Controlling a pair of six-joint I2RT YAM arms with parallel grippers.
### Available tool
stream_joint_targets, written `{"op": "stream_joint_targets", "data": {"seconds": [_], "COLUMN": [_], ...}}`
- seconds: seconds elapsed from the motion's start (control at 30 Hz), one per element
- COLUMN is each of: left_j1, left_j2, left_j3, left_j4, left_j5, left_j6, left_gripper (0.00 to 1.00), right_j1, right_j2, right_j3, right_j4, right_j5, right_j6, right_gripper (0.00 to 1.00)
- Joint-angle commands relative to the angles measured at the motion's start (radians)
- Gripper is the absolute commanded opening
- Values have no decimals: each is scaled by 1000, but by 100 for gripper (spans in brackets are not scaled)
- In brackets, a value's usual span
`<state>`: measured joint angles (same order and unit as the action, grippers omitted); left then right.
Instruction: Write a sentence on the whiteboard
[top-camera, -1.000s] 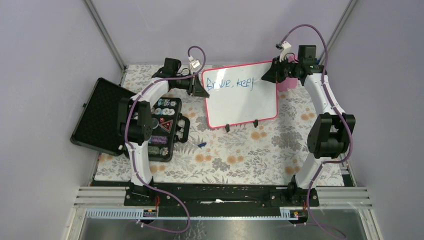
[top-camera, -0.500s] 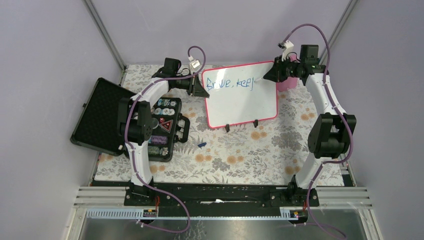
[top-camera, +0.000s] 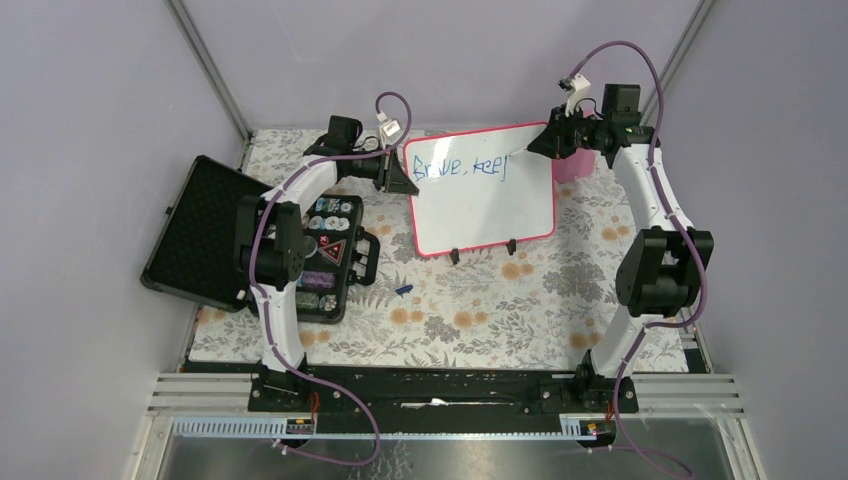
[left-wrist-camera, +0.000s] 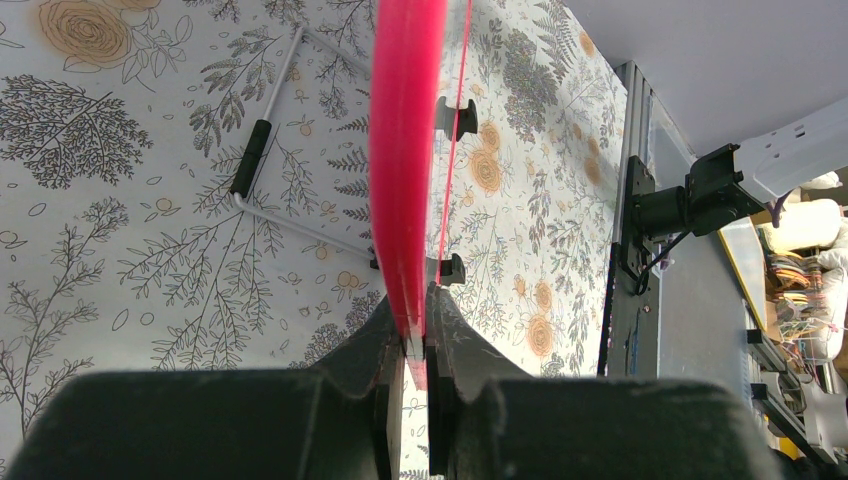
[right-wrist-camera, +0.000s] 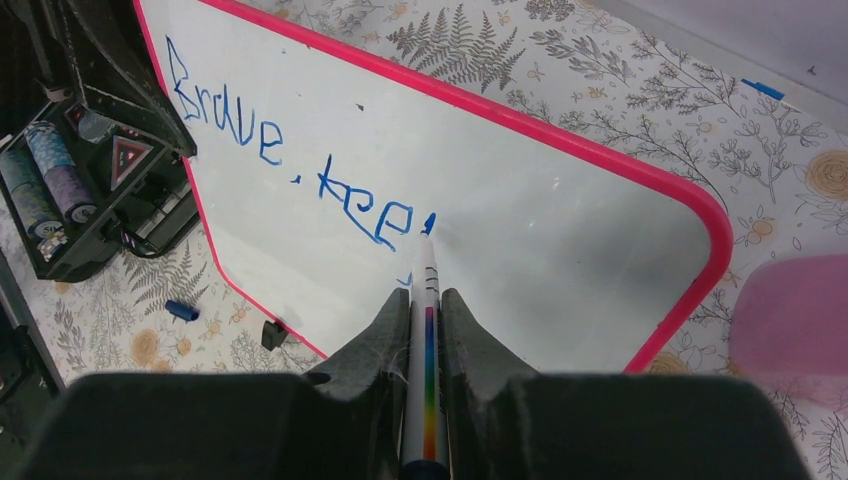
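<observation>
The whiteboard (top-camera: 483, 190) stands leaning back on two black feet at the far middle of the floral table cover (top-camera: 480, 310). It has a red-pink frame, and the blue lettering (right-wrist-camera: 290, 170) on the top line reads "Brave, kee" plus the start of another stroke. The left gripper (left-wrist-camera: 415, 335) is clamped on the board's left edge, while the right gripper (right-wrist-camera: 425, 300), arm arched over the top right corner, pinches a marker (right-wrist-camera: 426, 265) with its tip on the board just right of the last "e". An open black case (top-camera: 200, 230) sits left of the board, a small blue cap (top-camera: 404, 290) lies in front, and a pink object (right-wrist-camera: 790, 310) sits just beside the right edge, partly hidden by the right wrist from above.
</observation>
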<state>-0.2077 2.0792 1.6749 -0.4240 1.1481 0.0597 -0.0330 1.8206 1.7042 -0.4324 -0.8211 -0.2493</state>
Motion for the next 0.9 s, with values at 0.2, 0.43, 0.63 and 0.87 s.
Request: {"op": "stream_joint_targets", "data": {"seconds": [0.2, 0.43, 0.63, 0.87], "left_j1": [-9, -9, -8, -8], "left_j2": [-26, -25, -25, -28], "left_j3": [-6, -9, -7, -7], "left_j4": [41, 41, 41, 41], "left_j5": [-23, -24, -22, -24], "left_j6": [55, 56, 55, 55], "left_gripper": [0, 0, 0, 0], "right_j1": [11, 15, 17, 18], "right_j2": [16, 22, 31, 40], "right_j3": [42, 43, 50, 61], "right_j4": [22, 23, 22, 23], "right_j5": [-7, -3, 3, 12], "right_j6": [5, 4, 4, 5], "right_gripper": [0, 0, 0, 0]}}
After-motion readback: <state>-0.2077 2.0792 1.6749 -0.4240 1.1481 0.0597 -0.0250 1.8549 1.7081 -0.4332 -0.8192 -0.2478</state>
